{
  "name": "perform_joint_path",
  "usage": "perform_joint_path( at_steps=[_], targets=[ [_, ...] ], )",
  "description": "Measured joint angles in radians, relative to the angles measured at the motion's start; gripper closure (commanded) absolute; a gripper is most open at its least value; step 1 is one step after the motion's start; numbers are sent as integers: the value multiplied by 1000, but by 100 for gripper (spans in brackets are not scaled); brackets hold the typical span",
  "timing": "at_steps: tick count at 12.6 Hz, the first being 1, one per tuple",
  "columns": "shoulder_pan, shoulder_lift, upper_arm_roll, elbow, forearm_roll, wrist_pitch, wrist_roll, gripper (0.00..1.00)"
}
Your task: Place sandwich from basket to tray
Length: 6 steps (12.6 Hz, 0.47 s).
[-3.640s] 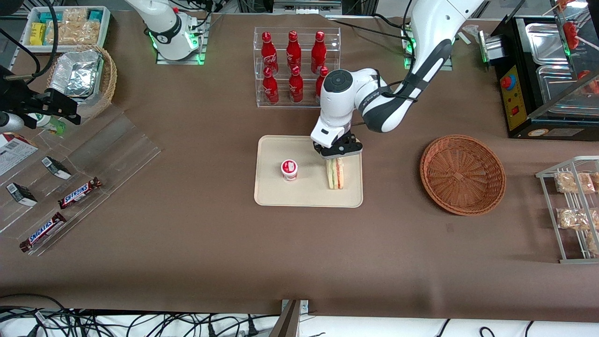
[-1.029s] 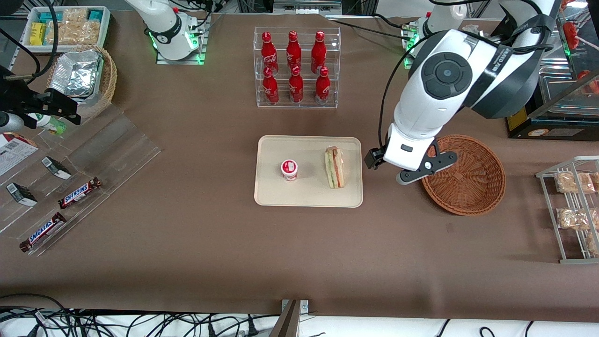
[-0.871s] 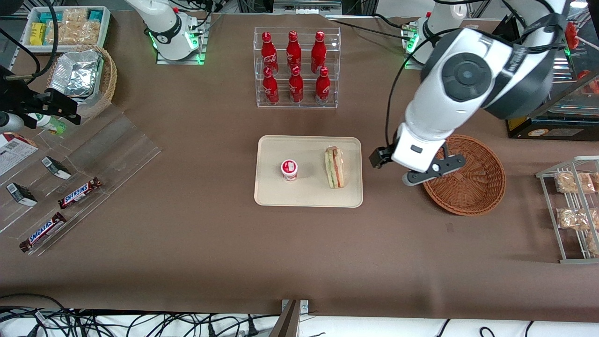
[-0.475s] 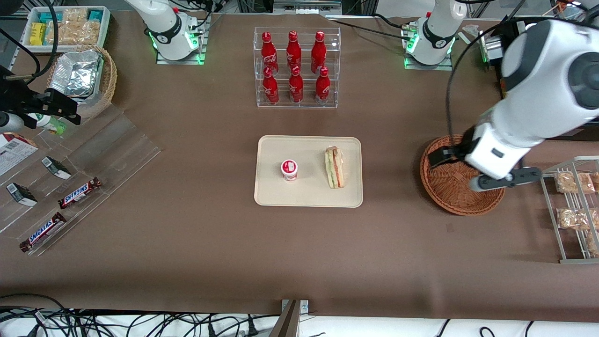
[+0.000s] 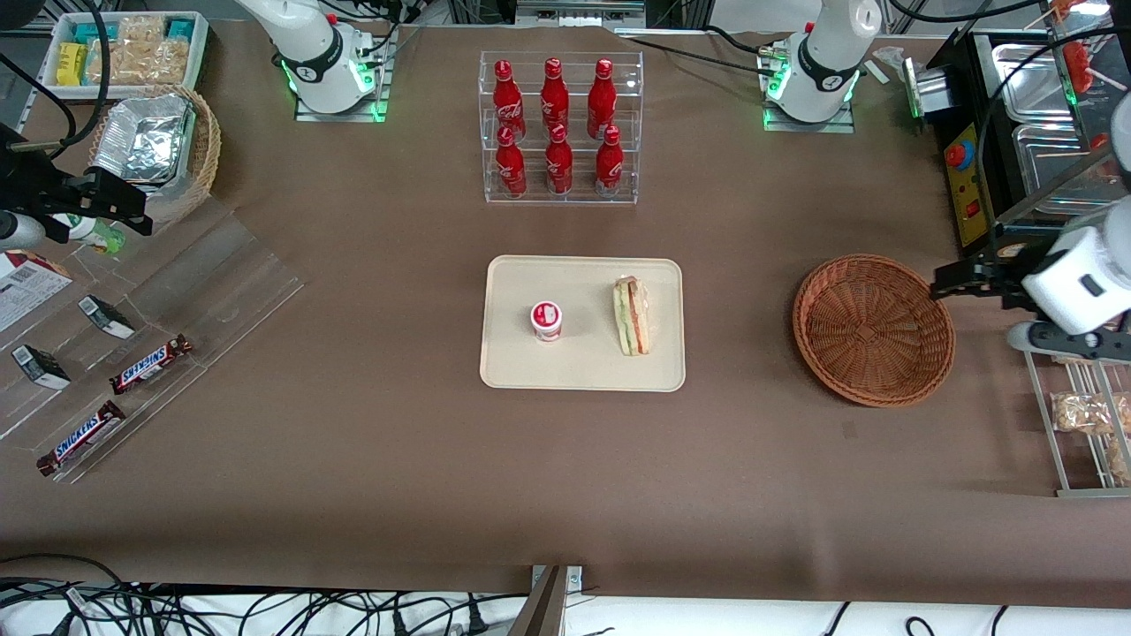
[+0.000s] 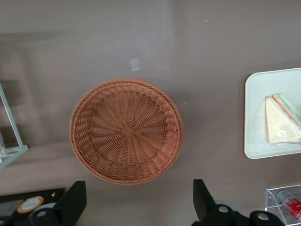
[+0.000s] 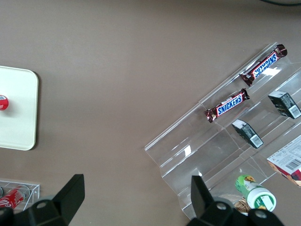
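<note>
The sandwich (image 5: 632, 316), a wrapped white wedge with red and green filling, lies on the beige tray (image 5: 583, 367), on the side nearest the basket. It also shows in the left wrist view as the sandwich (image 6: 282, 120) on the tray (image 6: 256, 117). The reddish-brown woven basket (image 5: 873, 329) is empty, as the basket (image 6: 126, 131) shows from above. My gripper (image 5: 1029, 309) hangs high over the table past the basket, toward the working arm's end. Seen from the wrist, the gripper (image 6: 136, 207) is open and holds nothing.
A small red-lidded cup (image 5: 546, 320) stands on the tray beside the sandwich. An acrylic rack of red bottles (image 5: 558, 128) stands farther from the front camera. A wire rack of snack packets (image 5: 1082, 397) and a black appliance (image 5: 1016, 150) flank the gripper.
The gripper let go of the sandwich on the tray, rose, and swept over the basket toward the working arm's end. The sandwich stays on the tray.
</note>
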Motion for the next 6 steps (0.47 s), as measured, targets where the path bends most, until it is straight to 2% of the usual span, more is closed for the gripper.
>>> perform_joint_path(
  at_steps=[6],
  targets=[
    [-16,20,11,0,1,42,12,0]
  ],
)
